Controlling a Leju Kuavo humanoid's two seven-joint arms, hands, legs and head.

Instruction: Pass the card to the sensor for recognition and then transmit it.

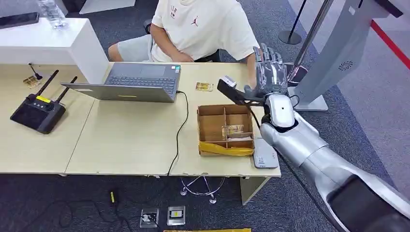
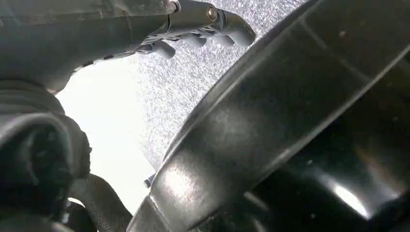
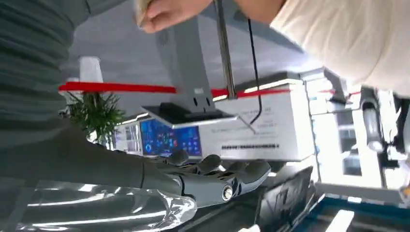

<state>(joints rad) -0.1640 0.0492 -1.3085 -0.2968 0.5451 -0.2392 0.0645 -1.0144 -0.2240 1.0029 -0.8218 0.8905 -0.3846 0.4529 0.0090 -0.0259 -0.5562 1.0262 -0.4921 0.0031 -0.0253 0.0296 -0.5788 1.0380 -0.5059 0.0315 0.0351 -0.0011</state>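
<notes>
Right hand point(image 1: 269, 72): raised above the far right part of the worktop, fingers straight and slightly apart, pointing away toward the person; it holds nothing. In the right wrist view the same hand point(image 3: 212, 179) lies flat with its fingers extended side by side.
Left hand point(image 2: 193, 29): seen in the left wrist view with its fingers lightly curled over speckled floor; nothing is in it.
Card in box point(image 1: 232, 129): a small yellowish card inside the cardboard box, in a near right compartment, long axis running left to right; whether it lies flat or leans I cannot tell.
Card on worktop point(image 1: 204, 86): a second yellowish card lying flat on the worktop, just beyond the box and right of the laptop, long axis left to right.
Cardboard box point(image 1: 208, 126): open, partitioned, on the right part of the worktop, yellow tape along its near edge.
Right wrist camera: a dark device on its mount, just left of the right hand.
Person's hand point(image 3: 167, 12): pinches a pale object that may be a card; too little shows to say which way it points.
Laptop point(image 1: 135, 82): open, far centre.
Worktop point(image 1: 121, 140): pale wood.
Person point(image 1: 193, 26): seated at the far side in a cream shirt.
</notes>
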